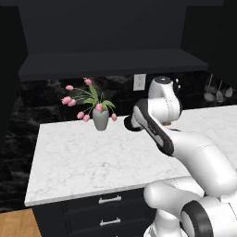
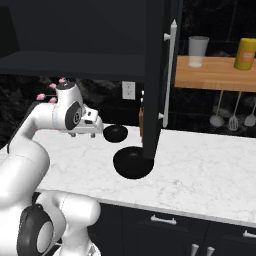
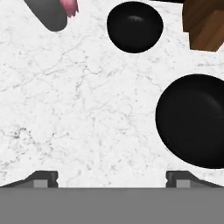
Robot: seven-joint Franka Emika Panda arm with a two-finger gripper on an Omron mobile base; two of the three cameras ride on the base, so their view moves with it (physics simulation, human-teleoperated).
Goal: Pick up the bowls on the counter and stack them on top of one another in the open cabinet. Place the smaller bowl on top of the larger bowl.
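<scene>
Bowls both sit on counter [image 2: 200, 165], apart from each other. Cabinet [image 1: 111, 62] overhead w/ dark shelf floor, open door edge hanging in front of big bowl [image 2: 131, 162] in right base view. Small bowl [image 2: 115, 133] further back, nr wood block [image 3: 204, 24]. Vase [image 1: 101, 118] w/ pink tulips to its left. Gripper [image 3: 112, 177] above bare marble, jaws spread wide, holding nothing.

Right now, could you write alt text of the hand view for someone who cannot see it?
Looking down on a white marble counter, a small black bowl sits near the top and a larger black bowl at right. A grey vase and a wooden block sit in the upper corners, the open tool below.
</scene>
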